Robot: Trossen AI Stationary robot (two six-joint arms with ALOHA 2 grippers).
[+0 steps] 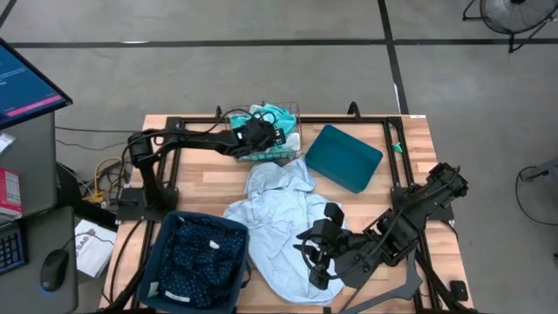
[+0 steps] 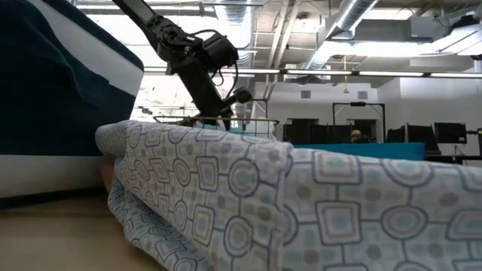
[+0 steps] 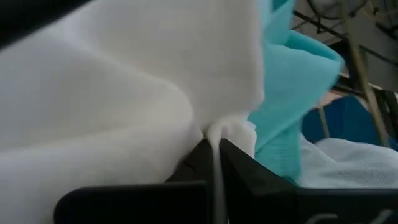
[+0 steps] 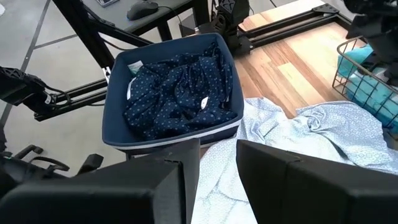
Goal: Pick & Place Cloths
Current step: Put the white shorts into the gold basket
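A wire basket (image 1: 292, 150) at the table's far middle holds a white cloth (image 3: 124, 93) and a turquoise cloth (image 3: 292, 93). My left gripper (image 1: 264, 138) reaches into it from the left and is shut on the white cloth. A pale blue patterned cloth (image 1: 279, 218) lies spread on the table's middle, its near part under my right gripper (image 1: 318, 255). That gripper hovers open above it, with nothing between its fingers (image 4: 273, 174). A navy cloth with white dots (image 4: 180, 93) lies bunched in a dark blue bin (image 1: 166, 235) at the near left. My left gripper pinches a bunched fold of the white cloth (image 3: 216, 129) between its two fingers. The fingers slant downward, coming from the table's left side. The cloth billows over and around the fingertips, beside the turquoise cloth. How much of it rests in the basket is hidden.
A teal bin (image 1: 344, 157) lies to the right of the basket. The basket's rim (image 2: 248, 120) rises behind the pale blue cloth (image 2: 301, 203) in the low view. Bare wood (image 1: 200, 174) shows between the basket and the dark blue bin. Black frame rails run along the table's edges.
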